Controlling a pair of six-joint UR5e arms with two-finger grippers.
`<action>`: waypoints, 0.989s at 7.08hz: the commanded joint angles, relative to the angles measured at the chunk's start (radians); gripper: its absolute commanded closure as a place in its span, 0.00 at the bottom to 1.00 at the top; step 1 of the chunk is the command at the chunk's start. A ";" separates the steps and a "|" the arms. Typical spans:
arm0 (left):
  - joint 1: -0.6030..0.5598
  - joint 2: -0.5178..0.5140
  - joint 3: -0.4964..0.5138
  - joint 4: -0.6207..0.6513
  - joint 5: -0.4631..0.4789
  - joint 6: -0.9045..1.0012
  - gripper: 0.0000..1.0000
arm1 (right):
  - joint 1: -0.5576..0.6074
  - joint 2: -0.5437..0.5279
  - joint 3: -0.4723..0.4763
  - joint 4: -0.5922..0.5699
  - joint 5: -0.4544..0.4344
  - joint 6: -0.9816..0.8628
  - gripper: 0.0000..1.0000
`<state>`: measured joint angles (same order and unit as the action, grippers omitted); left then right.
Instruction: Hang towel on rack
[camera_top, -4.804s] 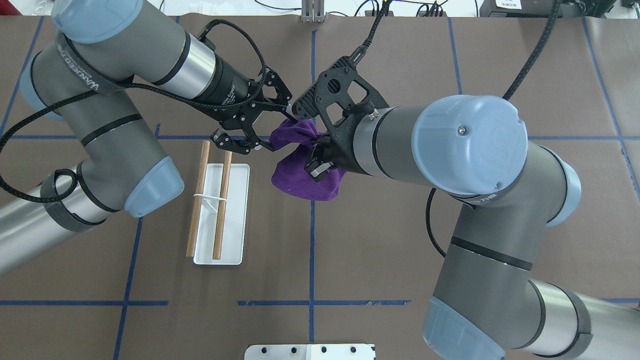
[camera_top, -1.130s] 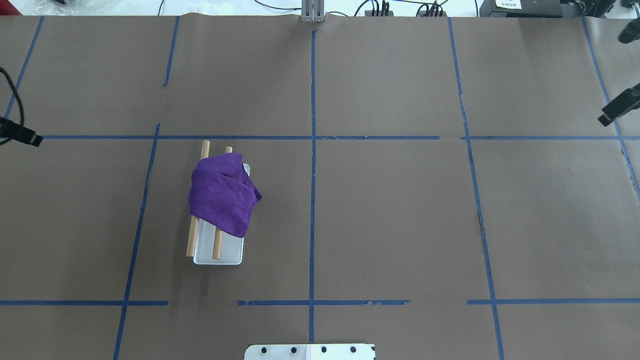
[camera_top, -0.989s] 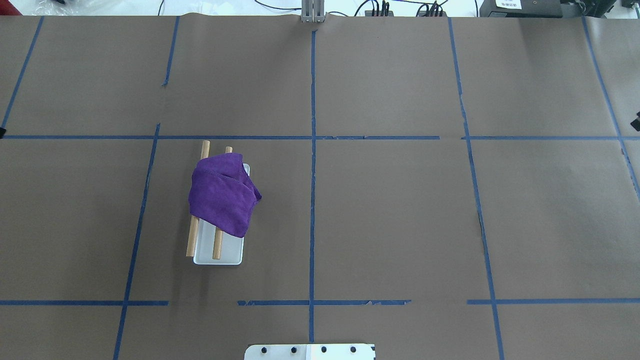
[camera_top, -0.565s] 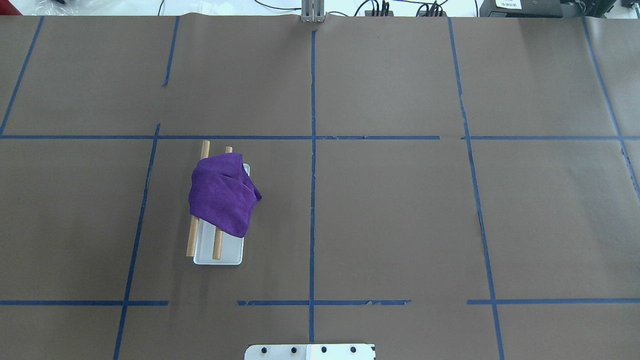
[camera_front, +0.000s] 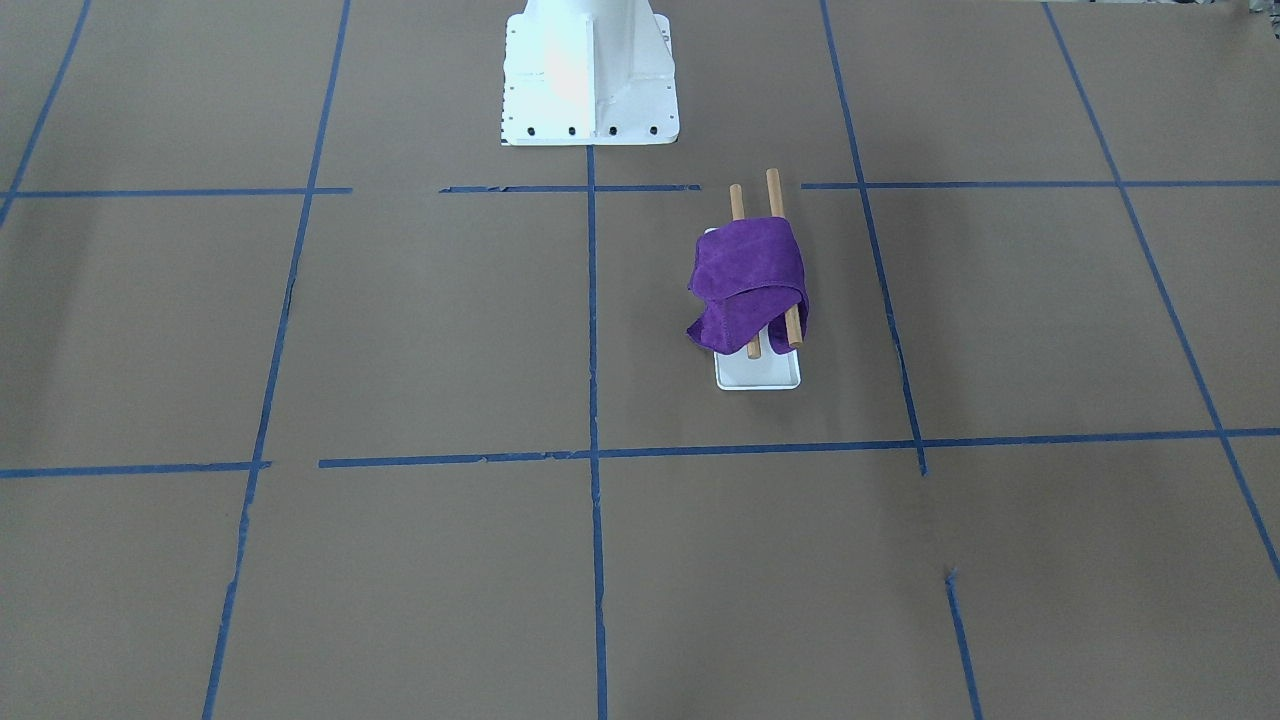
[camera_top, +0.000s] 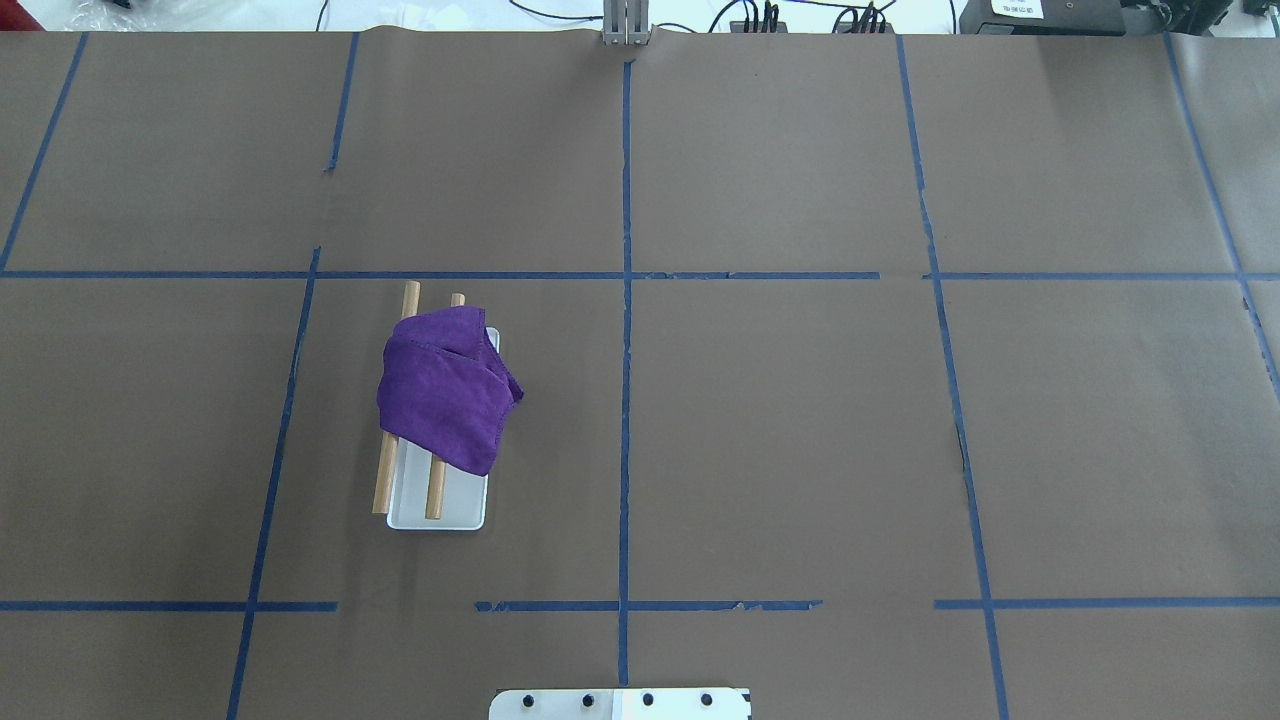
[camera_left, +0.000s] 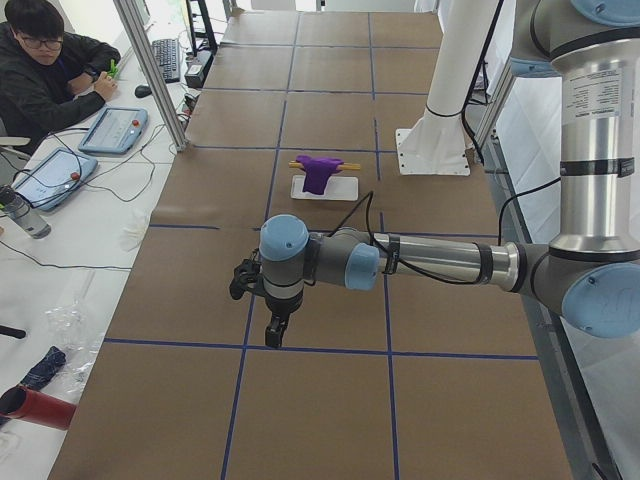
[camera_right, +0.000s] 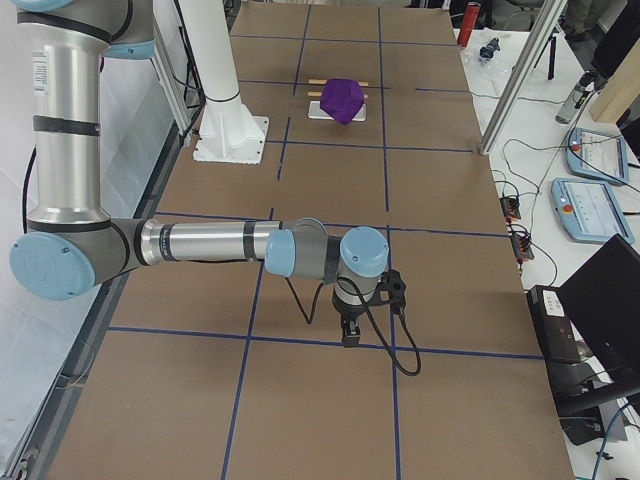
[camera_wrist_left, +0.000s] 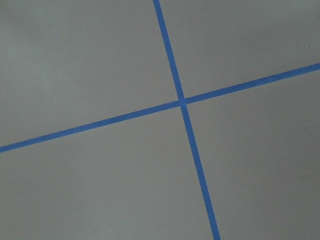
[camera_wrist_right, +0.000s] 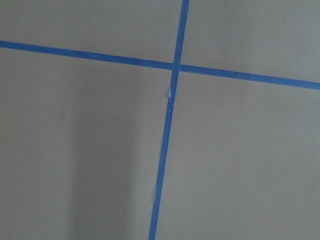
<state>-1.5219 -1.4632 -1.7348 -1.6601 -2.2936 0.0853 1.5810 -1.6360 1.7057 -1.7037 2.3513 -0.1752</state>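
The purple towel (camera_top: 445, 390) lies draped across both brown wooden rods (camera_top: 382, 480) of the rack, whose white base (camera_top: 450, 512) shows under it. It also shows in the front view (camera_front: 750, 280), with one fold hanging down beside the base (camera_front: 757, 375). Neither gripper touches it. My left gripper (camera_left: 272, 335) shows only in the exterior left view, far from the rack and pointing down at the table. My right gripper (camera_right: 348, 335) shows only in the exterior right view, likewise far away. I cannot tell if either is open or shut. Both wrist views show only brown table and blue tape.
The white bolted robot pedestal (camera_front: 588, 80) stands at the table's robot side. Blue tape lines (camera_top: 625, 300) grid the brown table. An operator (camera_left: 40, 60) sits with tablets (camera_left: 110, 130) past the far edge.
Earlier my right gripper held the towel up beside the bare rack. Now the towel rests over the rods and both arms have withdrawn out of the overhead view. The towel has stayed still for the last second.
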 joint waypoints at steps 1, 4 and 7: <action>-0.001 0.006 0.020 0.000 -0.052 -0.009 0.00 | 0.001 -0.001 0.002 0.009 0.002 0.007 0.00; -0.001 0.018 -0.002 -0.001 -0.038 -0.009 0.00 | 0.001 -0.001 0.002 0.010 0.000 0.007 0.00; -0.003 0.020 -0.002 -0.001 -0.040 -0.009 0.00 | 0.001 0.001 0.003 0.010 0.002 0.007 0.00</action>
<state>-1.5238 -1.4447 -1.7345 -1.6613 -2.3320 0.0767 1.5815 -1.6354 1.7082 -1.6935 2.3526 -0.1687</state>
